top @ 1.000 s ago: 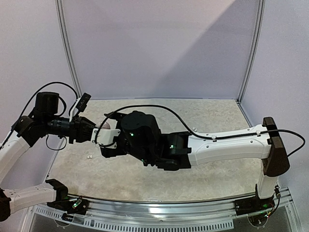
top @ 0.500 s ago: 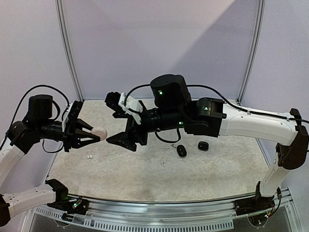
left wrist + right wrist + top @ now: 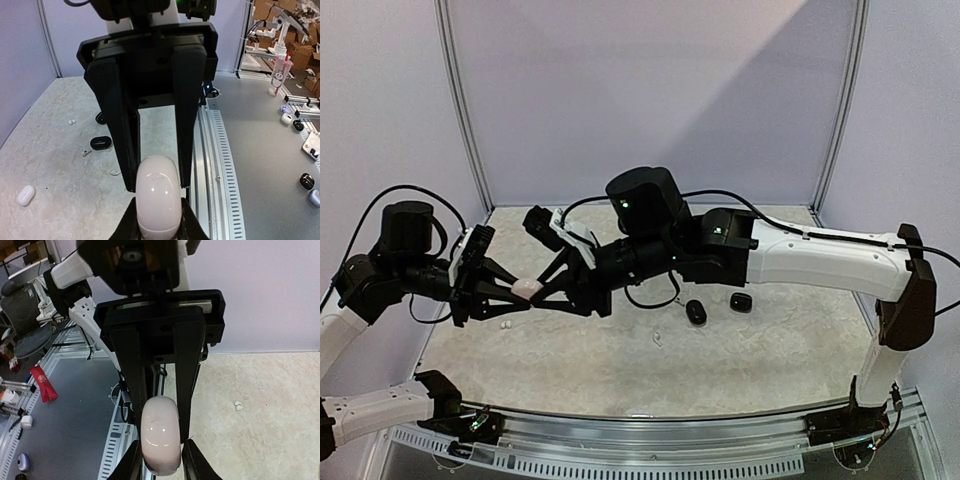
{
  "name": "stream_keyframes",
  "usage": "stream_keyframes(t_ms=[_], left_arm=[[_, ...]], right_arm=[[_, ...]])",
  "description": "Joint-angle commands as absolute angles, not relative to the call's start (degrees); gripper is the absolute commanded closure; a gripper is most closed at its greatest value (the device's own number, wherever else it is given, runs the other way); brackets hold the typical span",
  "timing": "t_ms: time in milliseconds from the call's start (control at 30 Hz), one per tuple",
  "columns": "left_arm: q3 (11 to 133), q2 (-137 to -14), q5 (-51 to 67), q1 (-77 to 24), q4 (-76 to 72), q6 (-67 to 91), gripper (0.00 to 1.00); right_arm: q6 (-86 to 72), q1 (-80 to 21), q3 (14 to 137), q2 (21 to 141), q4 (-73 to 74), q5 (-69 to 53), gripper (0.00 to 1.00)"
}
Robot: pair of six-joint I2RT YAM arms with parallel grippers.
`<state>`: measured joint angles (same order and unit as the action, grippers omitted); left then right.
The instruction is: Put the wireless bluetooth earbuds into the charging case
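Pale charging case clamped in my left gripper; right gripper flanks it, grip unclear.
Black case at four o'clock.

Two pale cases, two black cases, at least three white earbuds.

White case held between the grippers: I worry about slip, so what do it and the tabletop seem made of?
White case: probably hard plastic, glossy; small bright highlights on its rounded shell. Tabletop: unclear, perhaps a matte mat or laminate; mottled beige, no glare.
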<state>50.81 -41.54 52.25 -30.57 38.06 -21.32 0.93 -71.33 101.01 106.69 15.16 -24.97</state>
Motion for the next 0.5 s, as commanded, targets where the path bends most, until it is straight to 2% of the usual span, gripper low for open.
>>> stream_keyframes(t_ms=[0, 133, 200, 233, 300, 333, 400, 467], left_arm=[[50.18, -41.23, 50.75, -32.8, 37.55, -20.08, 1.0], [50.14, -41.23, 51.22, -33.05, 36.77, -18.45, 1.0], [49.47, -40.5, 50.97, -33.05, 36.28, -17.91, 0.99], [48.63, -39.96, 50.09, -33.05, 35.23, -16.87, 0.84], [45.61, -37.65, 47.25, -33.05, 31.12, -13.22, 0.41], [43.3, -35.87, 45.85, -33.05, 27.79, -10.58, 0.28], [37.0, -31.28, 44.41, -33.05, 20.04, -5.67, 0.2], [32.25, -26.8, 43.71, -33.09, 11.99, -0.47, 0.2]], right_arm=[[0.26, -71.07, 103.36, 108.4, 16.58, -27.21, 0.77], [0.99, -71.07, 104.01, 108.59, 18.73, -27.56, 0.96], [1.52, -71.03, 103.88, 108.1, 19.95, -27.07, 1.0], [1.89, -71.01, 103.84, 107.75, 20.7, -26.48, 1.0], [2.46, -71.02, 103.75, 106.8, 22.08, -25.7, 1.0], [2.66, -71.02, 103.67, 106.29, 22.62, -25.36, 1.0], [2.89, -70.94, 103.54, 105.35, 23.23, -25.22, 1.0], [3.02, -71.0, 103.58, 104.98, 23.45, -25.57, 1.0]])
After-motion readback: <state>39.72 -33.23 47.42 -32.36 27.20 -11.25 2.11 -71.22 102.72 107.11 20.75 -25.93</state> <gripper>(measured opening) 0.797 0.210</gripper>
